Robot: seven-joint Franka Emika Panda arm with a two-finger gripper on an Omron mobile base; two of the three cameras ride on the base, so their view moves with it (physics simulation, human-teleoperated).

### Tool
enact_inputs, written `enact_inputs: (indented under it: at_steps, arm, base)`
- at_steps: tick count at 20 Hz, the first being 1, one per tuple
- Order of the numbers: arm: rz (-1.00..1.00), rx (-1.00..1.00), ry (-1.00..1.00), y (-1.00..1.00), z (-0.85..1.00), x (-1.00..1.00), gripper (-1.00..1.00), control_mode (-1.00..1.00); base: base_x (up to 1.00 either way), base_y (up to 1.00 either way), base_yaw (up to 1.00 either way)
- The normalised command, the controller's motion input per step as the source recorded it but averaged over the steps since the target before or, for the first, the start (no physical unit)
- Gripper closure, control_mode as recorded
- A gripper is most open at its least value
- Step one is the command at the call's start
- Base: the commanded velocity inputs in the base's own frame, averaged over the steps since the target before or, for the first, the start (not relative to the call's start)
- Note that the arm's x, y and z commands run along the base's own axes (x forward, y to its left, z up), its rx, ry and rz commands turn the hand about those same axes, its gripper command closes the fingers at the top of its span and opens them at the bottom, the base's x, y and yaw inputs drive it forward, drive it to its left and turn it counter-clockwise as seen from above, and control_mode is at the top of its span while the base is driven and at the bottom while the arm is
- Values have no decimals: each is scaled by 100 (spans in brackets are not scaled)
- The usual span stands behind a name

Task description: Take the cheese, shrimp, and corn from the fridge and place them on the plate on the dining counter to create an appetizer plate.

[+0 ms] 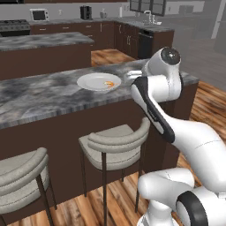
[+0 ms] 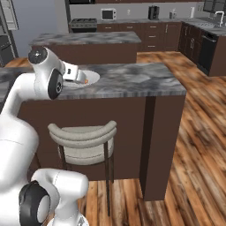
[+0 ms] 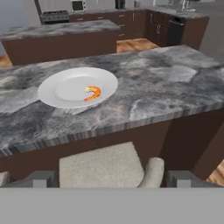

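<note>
White plate [image 3: 65,87] on marbled dining counter [image 3: 153,83]; orange-pink shrimp [image 3: 92,92] lies inside plate, right of its centre. Gripper [image 3: 112,178] hangs back from counter edge, above grey cushioned stool [image 3: 103,164]; jaws spread wide, holding nothing. Second stool [image 1: 22,172] stands left of first. Wood floor [image 2: 194,145] below.

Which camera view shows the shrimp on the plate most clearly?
The hand view shows it best: the shrimp lies unobstructed on the plate, its curled shape readable. In the left base view the shrimp is a tiny orange mark beside the arm. In the right base view only an orange sliver peeks out past the arm.
</note>
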Motion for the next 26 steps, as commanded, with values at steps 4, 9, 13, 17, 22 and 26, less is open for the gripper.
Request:
enact_inputs:
  at_steps: [4, 9, 13, 17, 22, 26]
  arm:
    - [-1, 1, 16, -26, 0, -4, -100, -100]
    - [0, 0, 0, 0, 0, 0, -100, 100]
    - [0, 0, 0, 0, 0, 0, -100, 100]
    - [0, 0, 0, 0, 0, 0, -100, 100]
    - [0, 0, 0, 0, 0, 0, -100, 100]
    - [0, 0, 0, 0, 0, 0, -100, 100]
  base:
    - [0, 0, 0]
    - [0, -64, -7]
    - [0, -100, -11]
    - [0, -100, -9]
    - [0, -100, -5]
    - [10, -100, -1]
